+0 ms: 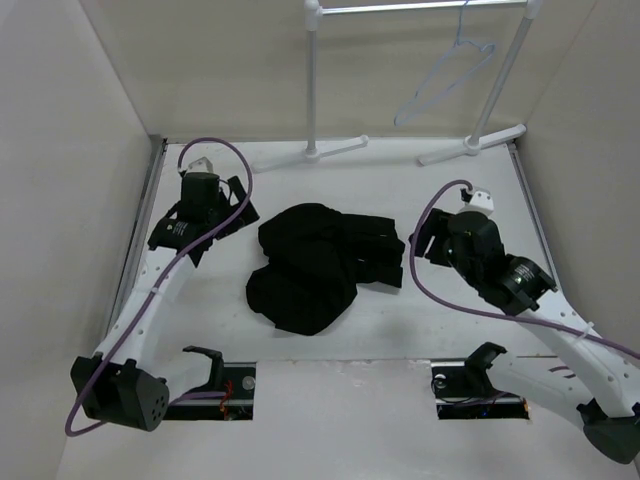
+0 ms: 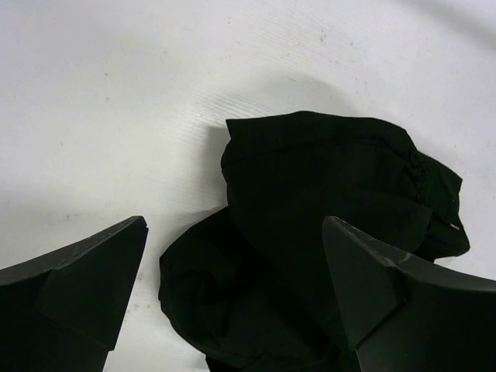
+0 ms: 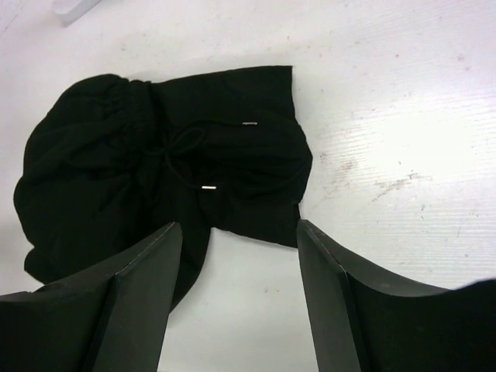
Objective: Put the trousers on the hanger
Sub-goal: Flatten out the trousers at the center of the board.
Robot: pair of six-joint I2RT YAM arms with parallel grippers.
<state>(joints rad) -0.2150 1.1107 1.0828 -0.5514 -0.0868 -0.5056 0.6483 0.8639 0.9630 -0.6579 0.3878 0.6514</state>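
The black trousers lie crumpled in a heap in the middle of the table. A pale blue wire hanger hangs by its hook from the white rail at the back. My left gripper hovers open at the heap's left side; in the left wrist view the trousers lie ahead of the wide-apart left gripper. My right gripper stands open just right of the heap. In the right wrist view the trousers' drawstring waistband lies just beyond the right gripper, with bare table between its fingers.
A white rail stand with two poles and flat feet stands at the back of the table. White walls close in the left, right and back sides. Two black mounts sit at the near edge.
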